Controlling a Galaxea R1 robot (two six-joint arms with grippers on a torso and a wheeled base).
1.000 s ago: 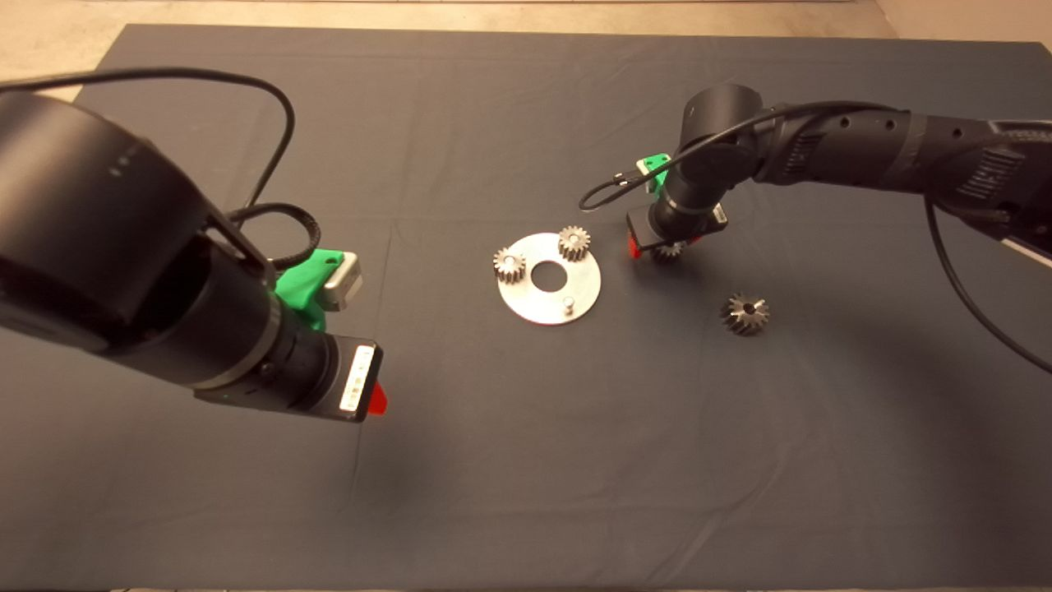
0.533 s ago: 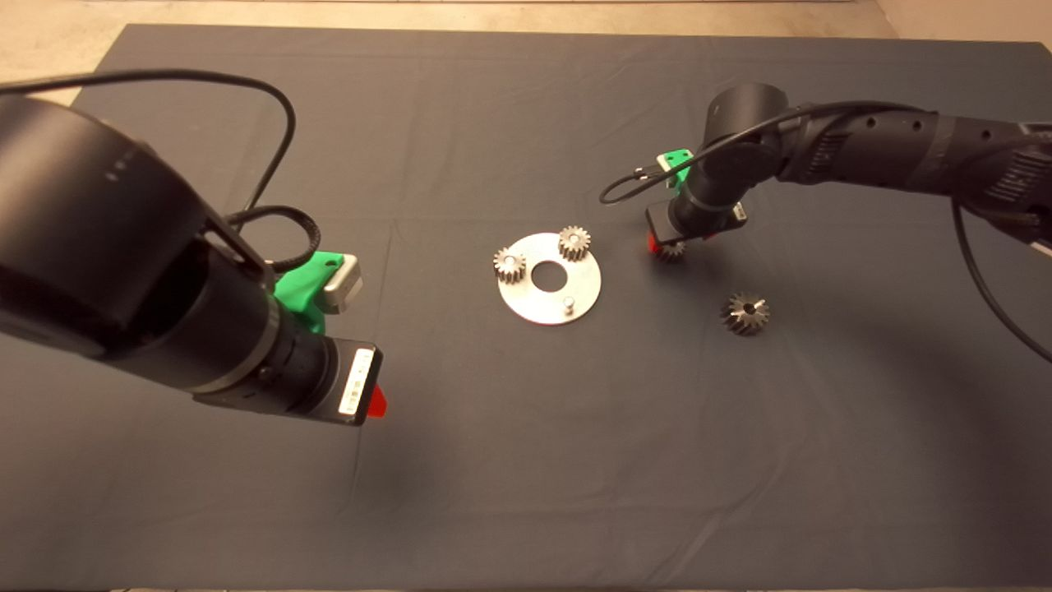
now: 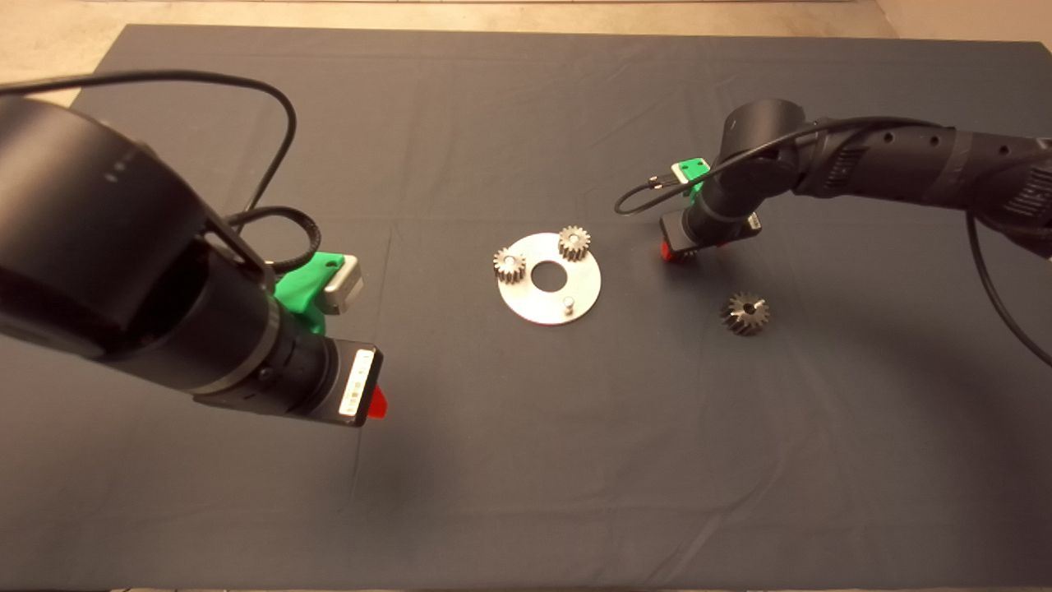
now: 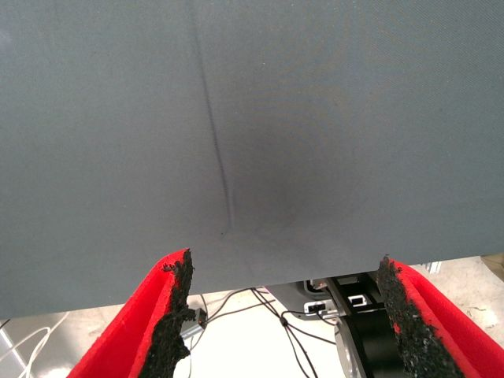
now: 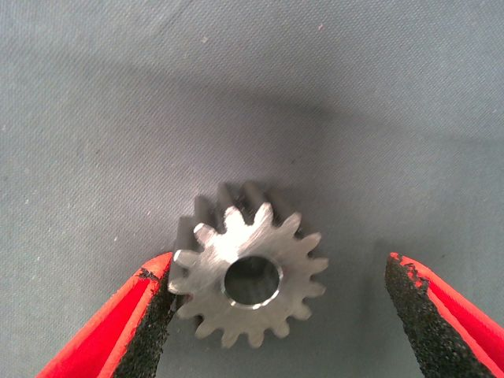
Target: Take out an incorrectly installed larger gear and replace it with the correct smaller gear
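The smaller gear (image 5: 248, 272) lies flat on the mat between the open fingers of my right gripper (image 5: 283, 315). One pad (image 5: 157, 311) touches its teeth and the other pad (image 5: 425, 315) stands well clear. In the head view the right gripper (image 3: 682, 249) sits right of the round metal plate (image 3: 534, 306) and hides that gear. The larger gear (image 3: 745, 313), dark with slanted teeth, lies loose on the mat nearer the front than the gripper. The plate carries two small gears (image 3: 509, 265) (image 3: 574, 242) and one bare peg (image 3: 567, 304).
My left gripper (image 3: 375, 403) hangs open over the mat's left part, well away from the plate. Its wrist view shows open fingers (image 4: 169, 315), the mat edge and cables on the floor beyond. The dark mat (image 3: 526, 460) covers the table.
My right arm has shifted to the right, away from the plate, with the smaller gear still between its fingers. The left arm, the plate and the larger gear have not moved.
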